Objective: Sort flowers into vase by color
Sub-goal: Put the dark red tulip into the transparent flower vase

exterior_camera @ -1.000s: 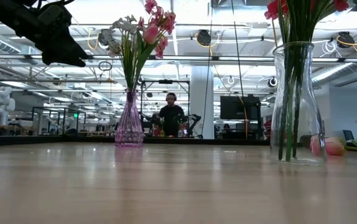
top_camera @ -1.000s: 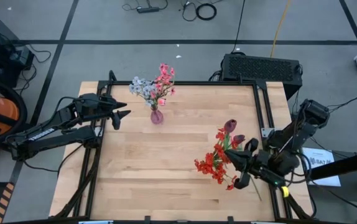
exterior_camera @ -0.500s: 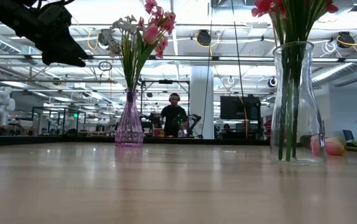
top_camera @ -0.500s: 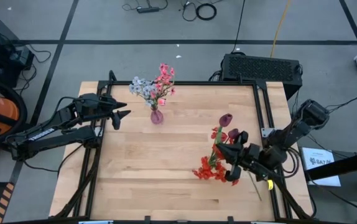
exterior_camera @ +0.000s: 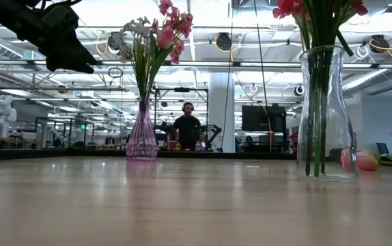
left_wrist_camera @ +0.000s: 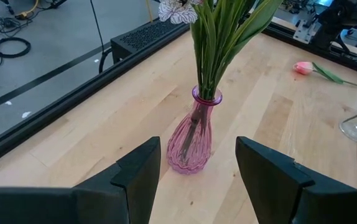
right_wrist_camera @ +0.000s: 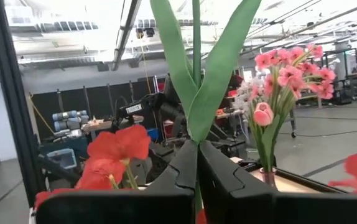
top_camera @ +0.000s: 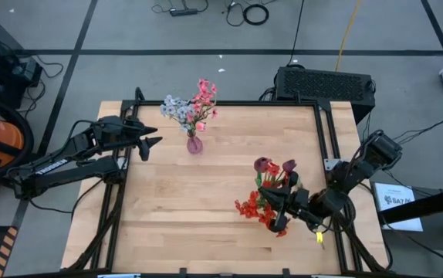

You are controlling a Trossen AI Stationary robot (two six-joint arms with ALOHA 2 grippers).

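1. A long green flower stalk (right_wrist_camera: 194, 68) with broad leaves is sitting pinched between the closed fingers of the right tool (right_wrist_camera: 197, 163), rising up past the wrist camera.
2. That right tool (top_camera: 272, 202) is hovering at about four o'clock on the light wooden tabletop (top_camera: 175, 224), right among the dark maroon tulip heads (top_camera: 274, 165) and the bright red flower clusters (top_camera: 252, 210).
3. Those red and maroon blooms are standing in a tall clear glass vase (exterior_camera: 327, 113), seen from table height with green stems inside it.
4. A pink tulip bud (left_wrist_camera: 303, 68) on a green stalk is lying flat on the tabletop, beside the clear vase toward three o'clock.
5. A small pink ribbed glass vase (top_camera: 194, 144) is standing upright near twelve o'clock, holding pink flower sprays (top_camera: 204, 96) and a pale blue-white sprig (top_camera: 175, 108).
6. The left tool (top_camera: 150, 143) is hanging above the tabletop's nine-o'clock edge, its fingers (left_wrist_camera: 138, 171) spread wide and gripping nothing, pointed at the pink vase and well apart from it.
7. A person in dark clothes (exterior_camera: 187, 128) is standing far off in the room behind the tabletop.
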